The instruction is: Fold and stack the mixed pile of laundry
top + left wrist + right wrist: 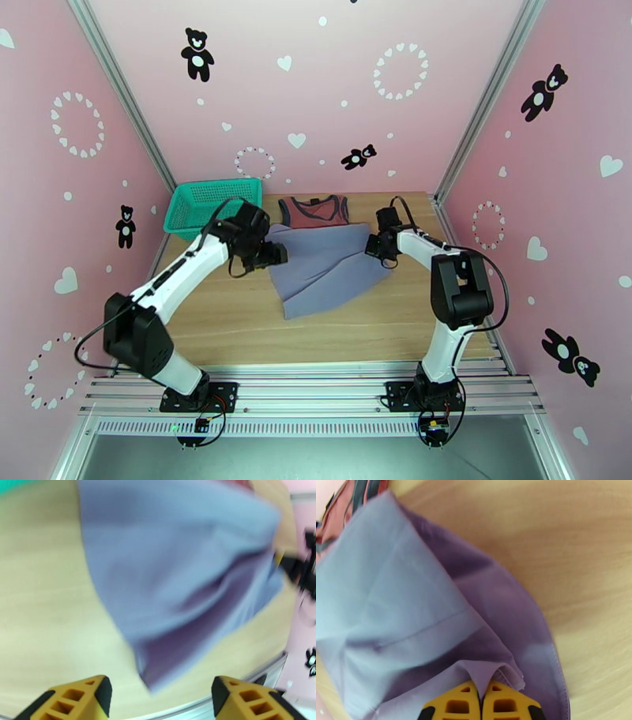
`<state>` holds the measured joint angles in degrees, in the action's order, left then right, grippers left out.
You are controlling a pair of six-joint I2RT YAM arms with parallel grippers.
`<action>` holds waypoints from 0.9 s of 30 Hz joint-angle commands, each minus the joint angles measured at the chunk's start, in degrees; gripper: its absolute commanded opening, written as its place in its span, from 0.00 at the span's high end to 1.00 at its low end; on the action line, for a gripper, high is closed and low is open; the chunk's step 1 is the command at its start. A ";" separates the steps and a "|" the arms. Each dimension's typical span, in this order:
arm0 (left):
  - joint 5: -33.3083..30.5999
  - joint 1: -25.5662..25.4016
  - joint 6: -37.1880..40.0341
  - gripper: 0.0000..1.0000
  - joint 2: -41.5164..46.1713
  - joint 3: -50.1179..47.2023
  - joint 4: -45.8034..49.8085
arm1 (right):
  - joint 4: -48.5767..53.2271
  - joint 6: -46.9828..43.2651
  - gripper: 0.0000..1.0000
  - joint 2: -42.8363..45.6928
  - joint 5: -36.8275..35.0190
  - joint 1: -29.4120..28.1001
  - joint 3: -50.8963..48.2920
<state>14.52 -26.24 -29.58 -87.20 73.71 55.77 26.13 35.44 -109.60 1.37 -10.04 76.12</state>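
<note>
Landmark: the teal mesh basket [186,209] is taken as the reference, set on the table [237,316].
Left gripper [276,254]: it is found just right of the basket's near corner, at the left edge of the shirt. In the left wrist view its fingers [94,693] are seen spread apart with nothing between them, and the cloth lies ahead of the tips.
Grey-lavender shirt [328,264]: it is spread on the wood to the right of the basket and a little nearer the arms than it. A slanted panel is formed, with a darker fold showing along one side.
Rust-red tank top [316,211]: it is laid flat to the right of the basket, level with it. Its lower hem is met by the shirt's far edge.
Right gripper [378,246]: it is placed furthest right of the basket, at the shirt's right corner. In the right wrist view the fingers are pressed together and the hem is pinched between them.
Handling: the shirt is judged light, limp and soft. Sagging is expected wherever it is not held, and sliding on the smooth wood. Nothing fragile is involved.
Where to hold: a hem corner is favoured, with both layers taken deep between the pads. The left corner opposite the pinched one is judged the place for the open claw.
Stage: the shirt's fold is judged under way. The tank top is not yet folded.
</note>
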 commanded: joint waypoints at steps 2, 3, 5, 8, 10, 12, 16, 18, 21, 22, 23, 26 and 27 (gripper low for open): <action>-0.10 -3.21 -3.29 0.26 2.30 -7.52 -4.34 | -0.55 3.39 1.00 -3.04 -3.01 0.29 2.53; 0.06 -4.06 -3.83 0.25 1.97 -8.61 -5.26 | -0.48 3.81 1.00 -3.32 -3.37 0.24 2.63; 0.31 -5.45 -5.10 0.24 0.52 -10.08 -7.34 | -0.64 4.43 1.00 -3.70 -3.55 0.27 2.64; 2.34 -8.81 -7.12 0.25 -3.23 -11.16 -11.61 | -0.54 4.98 1.00 -4.03 -3.65 0.22 2.50; 2.24 -11.79 -8.06 0.26 -6.38 -10.34 -12.33 | -0.47 5.13 1.00 -4.04 -3.57 0.26 2.45; 1.81 -15.14 -8.29 0.27 -9.31 -9.36 -12.69 | -0.42 5.00 1.00 -4.02 -3.47 0.21 2.17; -0.74 -18.55 -9.86 0.32 -14.44 -8.01 -12.62 | -0.38 4.56 1.00 -3.97 -3.21 0.19 1.93; -2.48 -18.76 -11.35 0.36 -16.32 -8.06 -12.56 | -0.29 4.39 1.00 -3.87 -3.04 0.19 1.71; -4.63 -18.76 -12.33 0.39 -17.47 -8.15 -13.00 | -0.44 4.12 1.00 -3.52 -3.05 0.13 1.27; -4.70 -18.76 -12.47 0.40 -17.80 -8.15 -13.34 | -0.47 4.03 1.00 -3.49 -3.04 0.20 1.22; -4.55 -18.76 -12.52 0.40 -18.06 -8.15 -13.84 | -0.38 3.94 1.00 -3.51 -3.04 0.19 1.21; -5.00 -18.85 -12.65 0.43 -19.13 -7.67 -14.27 | -0.43 3.89 1.00 -3.61 -2.62 0.20 1.21; -5.80 -18.94 -12.64 0.43 -19.23 -7.50 -14.08 | -0.54 3.85 1.00 -3.69 -2.45 0.20 1.17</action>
<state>11.97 -45.15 -41.47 -104.38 65.12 43.66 25.91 39.46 -112.62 -0.69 -10.04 77.10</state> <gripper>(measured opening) 0.573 0.048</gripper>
